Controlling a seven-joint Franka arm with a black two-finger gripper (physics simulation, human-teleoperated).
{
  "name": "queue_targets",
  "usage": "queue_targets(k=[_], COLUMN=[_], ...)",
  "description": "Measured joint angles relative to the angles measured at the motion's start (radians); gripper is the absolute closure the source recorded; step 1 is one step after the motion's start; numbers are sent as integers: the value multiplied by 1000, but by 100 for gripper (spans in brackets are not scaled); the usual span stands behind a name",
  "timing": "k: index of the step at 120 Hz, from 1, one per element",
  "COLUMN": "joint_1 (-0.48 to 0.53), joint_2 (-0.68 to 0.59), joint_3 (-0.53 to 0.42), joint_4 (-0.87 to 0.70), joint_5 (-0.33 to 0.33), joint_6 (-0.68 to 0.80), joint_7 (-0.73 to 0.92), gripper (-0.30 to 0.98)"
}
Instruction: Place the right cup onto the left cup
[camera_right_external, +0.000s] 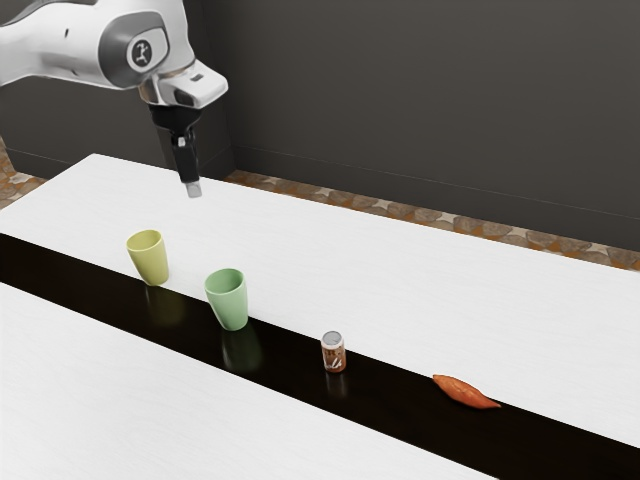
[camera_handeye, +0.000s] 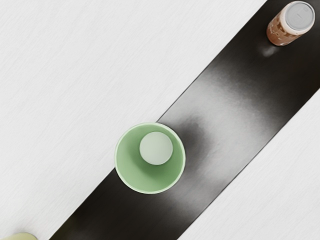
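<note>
Pincer (camera_right_external: 193, 188) is hovering above the worktop (camera_right_external: 400, 250), carrying nothing; whether it is standing apart or together, I cannot tell. The green cup (camera_right_external: 229, 305) is standing upright on the dark band (camera_right_external: 80, 288), its mouth facing up, which should be suiting both a rim grasp and nesting. The yellow cup (camera_right_external: 150, 260) is standing upright too, near but apart, closer to the worktop's corner at the exterior view's upper left. Which one the task is calling right, I cannot settle. The can (camera_right_external: 334, 355) and sweet potato (camera_right_external: 463, 392) are resting farther from that corner, probably leaving the stacking unhindered.
</note>
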Motion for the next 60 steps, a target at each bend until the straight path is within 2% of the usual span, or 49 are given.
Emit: queue_targets(k=[16, 60], joint_1=[-6, 59], joint_2=[33, 252], joint_3=[0, 4], joint_4=[-1, 36], joint_5=[-3, -27], joint_6=[19, 128], joint_7=[-1, 41], gripper=[0, 0])
